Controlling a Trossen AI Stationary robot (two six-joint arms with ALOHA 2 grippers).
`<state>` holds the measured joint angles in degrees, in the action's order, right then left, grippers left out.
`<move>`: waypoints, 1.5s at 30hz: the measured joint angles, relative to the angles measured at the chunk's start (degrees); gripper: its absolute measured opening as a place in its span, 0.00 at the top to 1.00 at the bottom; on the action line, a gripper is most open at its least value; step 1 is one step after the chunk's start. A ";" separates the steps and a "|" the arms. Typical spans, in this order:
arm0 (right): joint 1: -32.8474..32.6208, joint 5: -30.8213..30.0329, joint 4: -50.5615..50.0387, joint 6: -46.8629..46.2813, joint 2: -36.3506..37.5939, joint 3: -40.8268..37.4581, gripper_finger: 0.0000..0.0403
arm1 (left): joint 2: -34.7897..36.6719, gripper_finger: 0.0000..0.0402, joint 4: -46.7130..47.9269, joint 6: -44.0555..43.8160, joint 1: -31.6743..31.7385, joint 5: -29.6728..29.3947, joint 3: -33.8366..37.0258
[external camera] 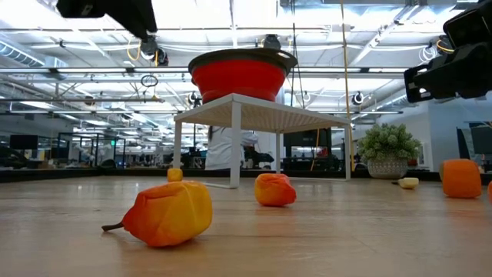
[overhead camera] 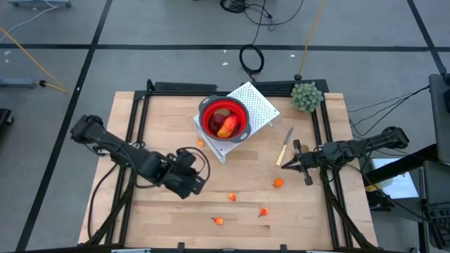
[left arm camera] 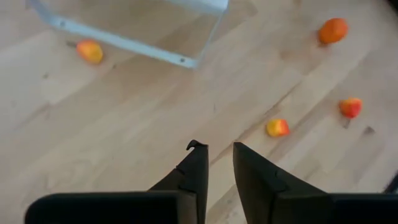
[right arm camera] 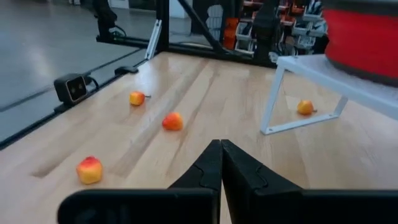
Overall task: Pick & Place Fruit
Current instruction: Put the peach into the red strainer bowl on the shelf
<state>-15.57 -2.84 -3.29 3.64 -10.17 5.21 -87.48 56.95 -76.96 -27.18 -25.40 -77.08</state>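
Note:
A red bowl (overhead camera: 223, 118) stands on a white perforated stand (overhead camera: 256, 105) at the table's far middle. It holds a brown oval (overhead camera: 221, 112) and a red-and-yellow piece (overhead camera: 227, 127). Several small orange bits lie on the table: one (overhead camera: 200, 143) by the stand, others (overhead camera: 278, 183), (overhead camera: 233, 197), (overhead camera: 264, 211) toward the near edge. My left gripper (overhead camera: 204, 176) hovers left of them, its fingers a narrow gap apart (left arm camera: 217, 152), empty. My right gripper (overhead camera: 287, 165) is shut and empty (right arm camera: 221, 146), just beside the knife.
A pale-handled knife (overhead camera: 285, 146) lies right of the stand, close to my right gripper. A green bushy plant (overhead camera: 306, 96) sits at the far right corner. A black frame (overhead camera: 137, 126) runs along the table's left, right and far edges.

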 joint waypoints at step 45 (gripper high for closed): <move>0.00 -0.10 7.74 0.79 0.00 -2.53 1.00 | -13.62 0.17 -0.27 -28.02 4.73 -20.44 11.07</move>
<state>-15.57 -2.94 4.45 4.42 -10.17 2.68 -101.10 56.68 -104.98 -22.45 -45.84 -66.01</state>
